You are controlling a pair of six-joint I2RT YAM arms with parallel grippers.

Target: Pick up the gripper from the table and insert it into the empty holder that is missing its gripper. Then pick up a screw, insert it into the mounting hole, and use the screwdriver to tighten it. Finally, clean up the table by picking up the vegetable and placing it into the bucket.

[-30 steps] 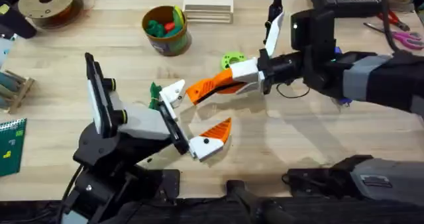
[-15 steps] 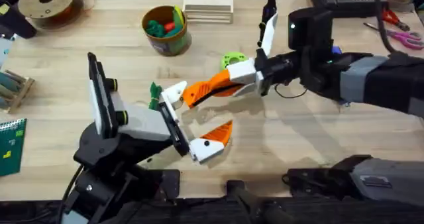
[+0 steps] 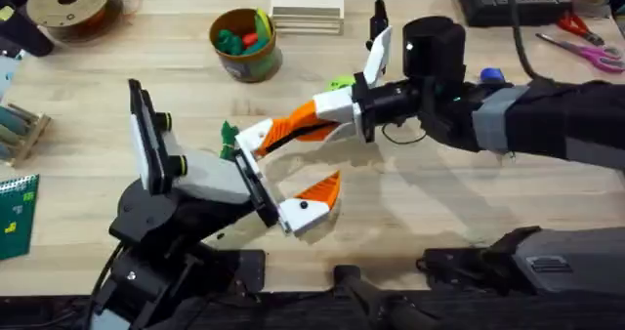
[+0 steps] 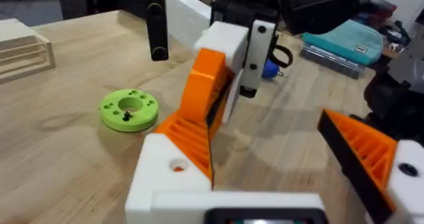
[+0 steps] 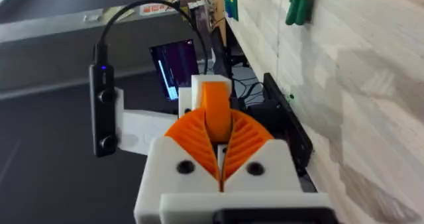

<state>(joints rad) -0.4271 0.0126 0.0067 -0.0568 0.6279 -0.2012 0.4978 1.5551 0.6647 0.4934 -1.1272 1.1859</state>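
- Orange gripper, overhead: right tool clamped on it, its tip against the holder on the left tool, whose fingers stand apart. Vegetable lies on the desk just beside; bucket well apart.
- Left wrist: gripper meets holder. Insertion step in hand, by my judgement.
- Right wrist: pads together on the gripper. Next: push it fully home, then release.

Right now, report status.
Right gripper shut on the gripper. Left gripper open. Gripper meeting the holder; the vegetable close beside it.
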